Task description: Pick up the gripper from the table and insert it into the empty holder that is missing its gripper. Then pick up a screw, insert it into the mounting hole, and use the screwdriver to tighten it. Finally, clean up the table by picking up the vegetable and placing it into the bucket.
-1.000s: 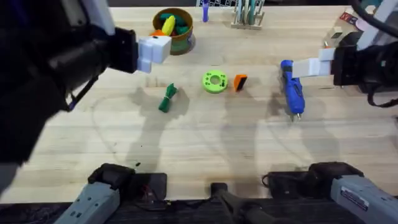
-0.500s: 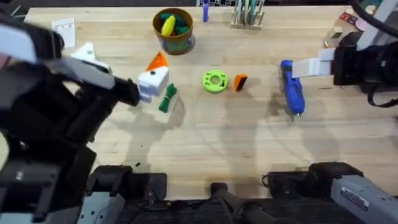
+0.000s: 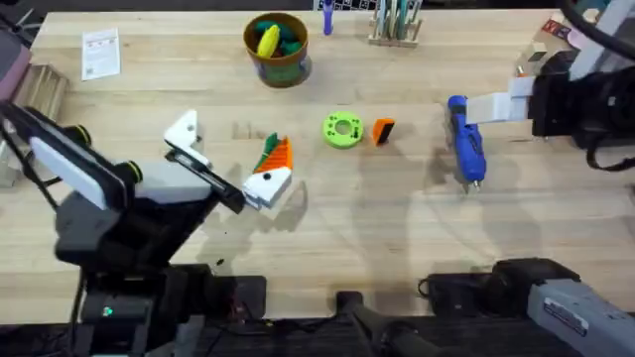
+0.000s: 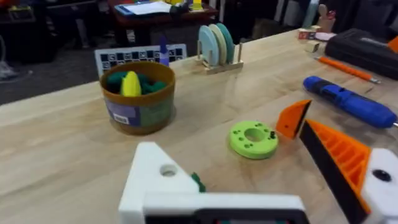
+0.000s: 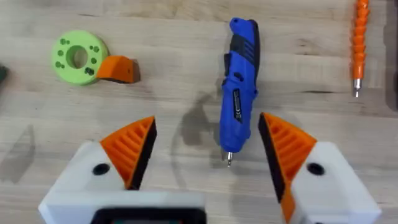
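Dropped my left gripper (image 3: pixel 226 169) low over the vegetable (image 3: pixel 270 149), fingers spread; right gripper (image 5: pixel 205 155) spread above the screwdriver (image 3: pixel 464 139), table edge near.

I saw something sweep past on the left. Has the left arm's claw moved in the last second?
Yes. The left gripper has dropped away from the bucket toward the table's near side, and now sits over the vegetable, left of the green disc.

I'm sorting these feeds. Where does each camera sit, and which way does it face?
Overhead: above the arm bases, looking down and forward over the table; both arms show.
Left wrist: low, facing the bucket and green disc; one white holder lacks its orange pad.
Right wrist: looking down on the screwdriver; both orange pads show.
All views share the disc.
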